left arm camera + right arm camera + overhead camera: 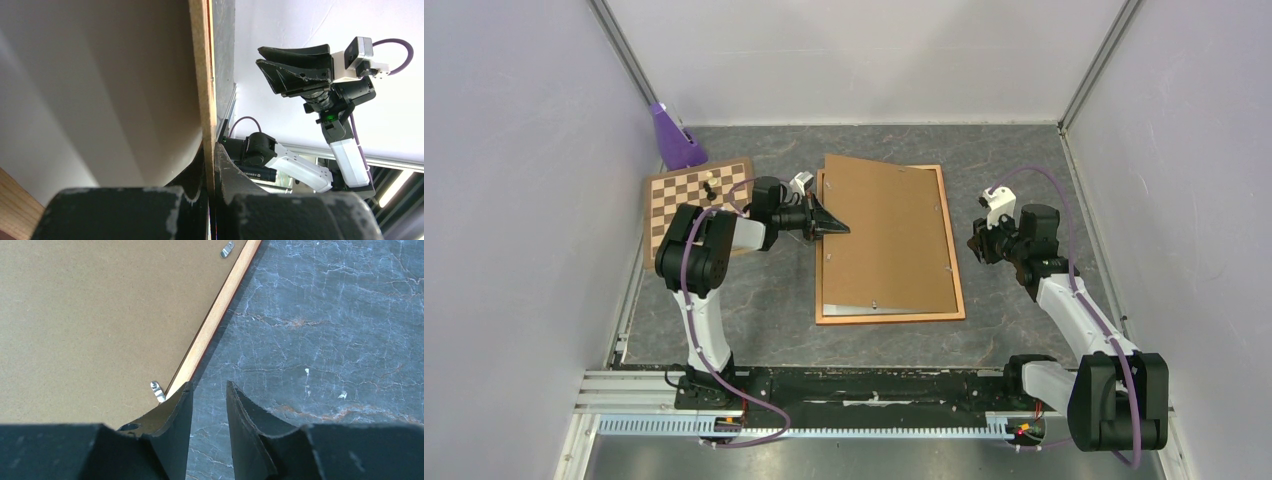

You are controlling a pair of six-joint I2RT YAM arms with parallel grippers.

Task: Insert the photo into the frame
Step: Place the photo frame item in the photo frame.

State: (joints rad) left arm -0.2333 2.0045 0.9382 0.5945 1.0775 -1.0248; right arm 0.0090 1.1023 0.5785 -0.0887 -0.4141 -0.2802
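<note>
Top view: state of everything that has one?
Left gripper, shut on the backing panel's left edge.
Backing panel, skewed, left edge lifted off the frame.
Frame, flat on the table, face down.
Photo, likely the pale sheet inside the frame, mostly covered.
Right gripper, open, empty, over the table beside the frame.
Chessboard, flat, pieces on it.

Left gripper [834, 228] stretched out rightwards, pinched tight on board [889, 240] edge. Right gripper [977, 243] slightly parted, empty, aimed down.
</note>
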